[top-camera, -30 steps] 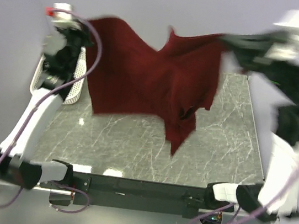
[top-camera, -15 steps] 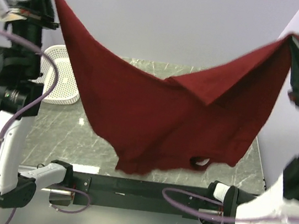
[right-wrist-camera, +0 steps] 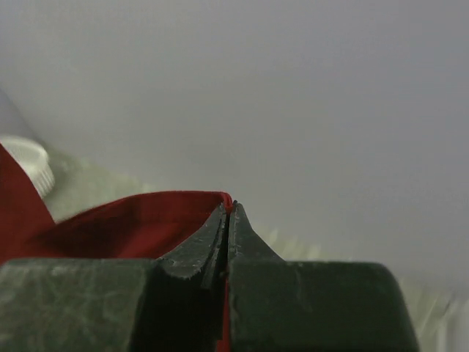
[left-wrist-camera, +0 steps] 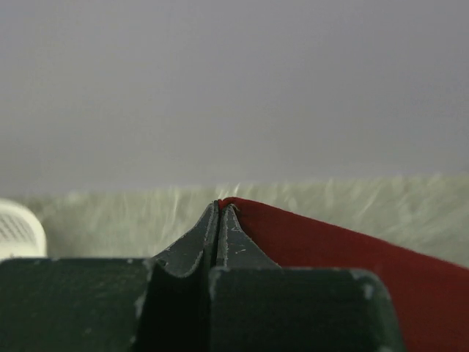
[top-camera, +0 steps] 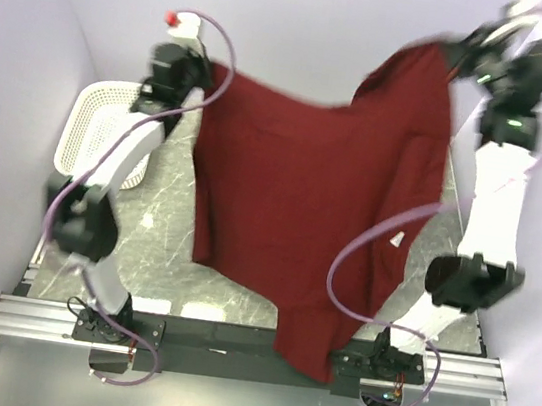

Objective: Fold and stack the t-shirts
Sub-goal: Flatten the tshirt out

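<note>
Left end effector (top-camera: 200, 74): we see both fingers pressed flat together, clenched on a corner of the maroon t-shirt (top-camera: 294, 186). In the left wrist view the red edge of the t-shirt (left-wrist-camera: 330, 249) emerges right at the closed tips. Right end effector (top-camera: 452, 53): likewise clamped tight, and in its own wrist view we find a fold of the same cloth pinched between the tips. We note that the t-shirt hangs in the air between the two arms, above the marble table (top-camera: 162, 223). Its right corner is held higher than its left, and its lowest part droops past the table's near edge in the top view. A white perforated basket (top-camera: 90, 127) stands at the table's far left, beside the left arm. We see one small white tag (top-camera: 397, 239) on the cloth, too small to read.
</note>
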You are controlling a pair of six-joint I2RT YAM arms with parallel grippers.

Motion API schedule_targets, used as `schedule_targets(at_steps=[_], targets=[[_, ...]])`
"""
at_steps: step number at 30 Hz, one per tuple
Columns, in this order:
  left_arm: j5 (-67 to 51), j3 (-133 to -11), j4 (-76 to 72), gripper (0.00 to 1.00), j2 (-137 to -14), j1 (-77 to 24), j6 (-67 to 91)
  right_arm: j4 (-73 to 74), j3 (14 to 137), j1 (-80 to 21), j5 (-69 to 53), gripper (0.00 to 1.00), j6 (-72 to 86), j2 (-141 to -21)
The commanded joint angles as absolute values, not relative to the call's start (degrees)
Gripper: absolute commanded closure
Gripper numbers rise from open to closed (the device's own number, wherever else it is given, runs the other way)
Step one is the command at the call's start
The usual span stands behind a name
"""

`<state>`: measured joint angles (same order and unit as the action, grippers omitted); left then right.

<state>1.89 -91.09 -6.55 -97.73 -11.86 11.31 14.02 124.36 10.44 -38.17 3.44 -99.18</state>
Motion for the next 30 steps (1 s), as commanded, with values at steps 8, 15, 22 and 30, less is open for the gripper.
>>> schedule_targets(at_steps=[8, 15, 22, 30], targets=[[10.81, -112.36, 2.88, 1.00, -121.53, -11.95, 7.30, 10.45, 112.05, 7.12, -24.79, 1.00, -7.29, -110.36], [11.78, -116.01, 5.36, 1.00, -129.81, -10.81, 9.40, 13.89, 125.23, 4.05, -18.47, 1.00, -8.26, -120.84], [10.64, -116.37, 5.80, 1.00, -130.52, -10.02, 8.35, 12.74, 125.86, 3.16, -17.40, 1.00, -8.96, -122.52], [9.32, -117.16, 5.01, 1.00, -131.31, -9.58, 8.53, 12.04, 122.70, 2.99, -18.11, 1.00, -9.49, -122.43]])
